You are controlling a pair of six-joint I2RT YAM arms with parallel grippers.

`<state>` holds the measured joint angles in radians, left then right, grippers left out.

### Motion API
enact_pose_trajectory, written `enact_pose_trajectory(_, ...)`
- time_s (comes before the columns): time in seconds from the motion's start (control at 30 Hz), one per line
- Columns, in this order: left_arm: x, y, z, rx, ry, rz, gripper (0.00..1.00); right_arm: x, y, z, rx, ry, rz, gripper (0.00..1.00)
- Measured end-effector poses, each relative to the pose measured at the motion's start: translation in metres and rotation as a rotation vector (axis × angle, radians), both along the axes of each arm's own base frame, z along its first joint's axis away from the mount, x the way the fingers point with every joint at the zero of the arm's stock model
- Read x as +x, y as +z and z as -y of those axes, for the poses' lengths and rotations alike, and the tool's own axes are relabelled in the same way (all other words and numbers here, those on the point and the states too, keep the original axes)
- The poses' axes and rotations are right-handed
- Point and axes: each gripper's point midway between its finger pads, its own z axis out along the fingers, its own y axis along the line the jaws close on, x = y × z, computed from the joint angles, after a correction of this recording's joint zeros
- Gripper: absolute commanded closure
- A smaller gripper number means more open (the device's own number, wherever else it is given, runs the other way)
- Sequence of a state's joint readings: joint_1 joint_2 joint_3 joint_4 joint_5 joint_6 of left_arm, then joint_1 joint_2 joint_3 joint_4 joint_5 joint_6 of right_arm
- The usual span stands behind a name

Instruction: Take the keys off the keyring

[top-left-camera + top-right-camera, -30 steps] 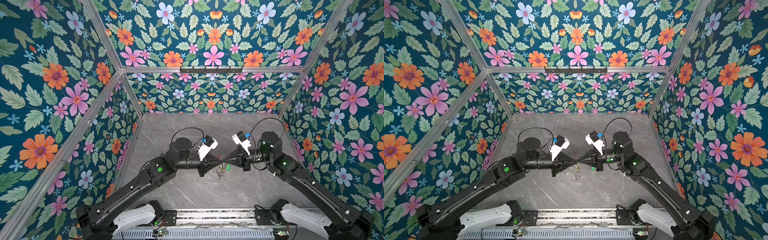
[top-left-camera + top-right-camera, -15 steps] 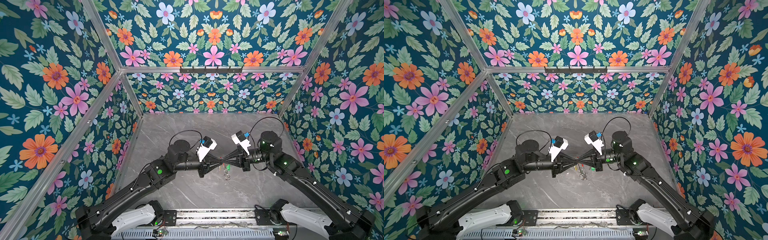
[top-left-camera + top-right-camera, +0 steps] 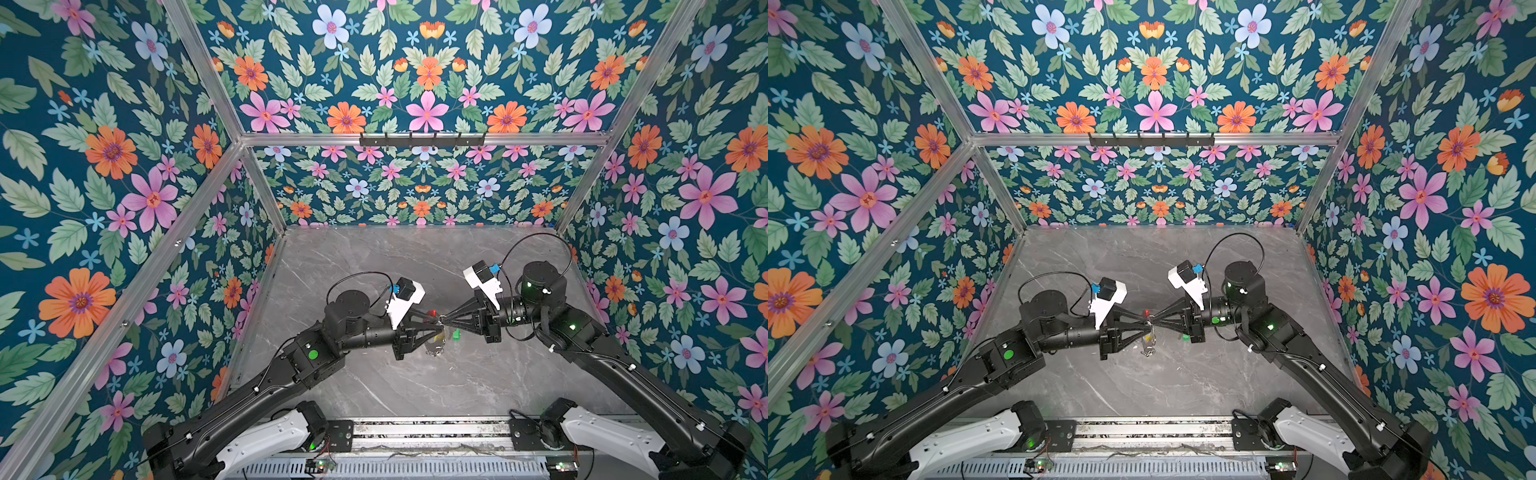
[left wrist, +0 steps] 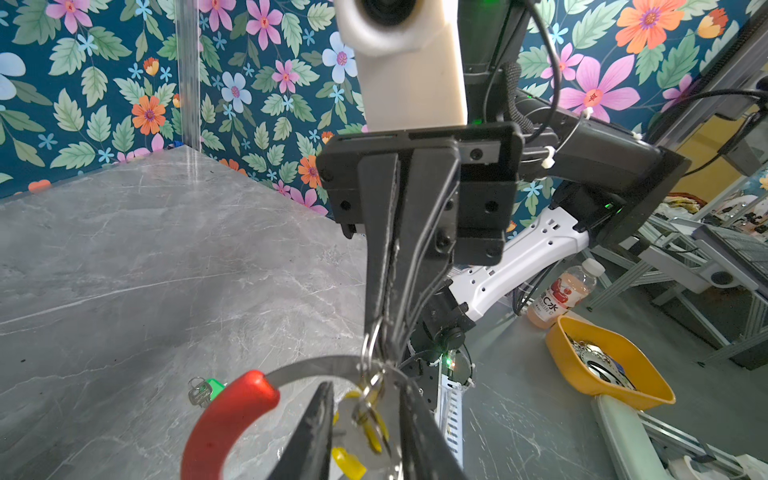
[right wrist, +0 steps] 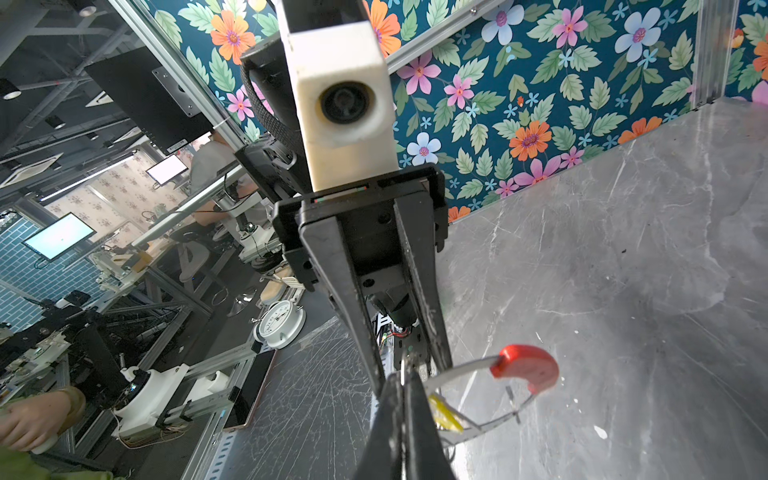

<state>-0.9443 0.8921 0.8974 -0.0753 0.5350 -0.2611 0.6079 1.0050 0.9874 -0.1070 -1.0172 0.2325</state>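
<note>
Table [image 3: 374,266]: grey marble, floral walls [image 3: 124,166] on three sides.
Left gripper [image 3: 439,325]: reaching in from left to table centre; jaws apart, one either side of hanging yellow key, nothing pinched.
Right gripper [image 3: 447,319]: in from right, tip to tip with left gripper; jaws together, clamped on keyring at silver split ring [image 4: 371,347].
Keyring [image 4: 316,365]: grey hoop, held off table at centre; red arc [image 4: 224,419] on far side.
Yellow key [image 4: 347,461]: hanging from keyring.
Green key [image 3: 456,333]: off keyring, lying on table just beside right gripper.
</note>
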Motion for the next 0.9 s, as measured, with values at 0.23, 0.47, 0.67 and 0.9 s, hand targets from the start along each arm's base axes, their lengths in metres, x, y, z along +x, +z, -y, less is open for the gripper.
enact_pose_trajectory(0.23, 0.001, 0.0, 0.0, -0.02, 0.008, -0.007, 0.64, 0.001, 0.003, 0.0, 0.004, 0.0, 0.005, 1.0)
enact_pose_trajectory(0.47, 0.0, 0.0, 0.002, -0.027, -0.006, -0.017, 0.59, 0.002, 0.003, -0.001, 0.003, 0.0, 0.005, 1.0)
enact_pose_trajectory(0.67, 0.002, -0.008, 0.005, -0.013, -0.002, -0.044, 0.59, 0.002, 0.002, -0.002, 0.002, 0.0, 0.002, 1.0)
enact_pose_trajectory(0.9, 0.006, -0.01, 0.004, -0.01, 0.023, -0.049, 0.68, 0.003, 0.002, -0.002, 0.002, 0.0, 0.002, 1.0)
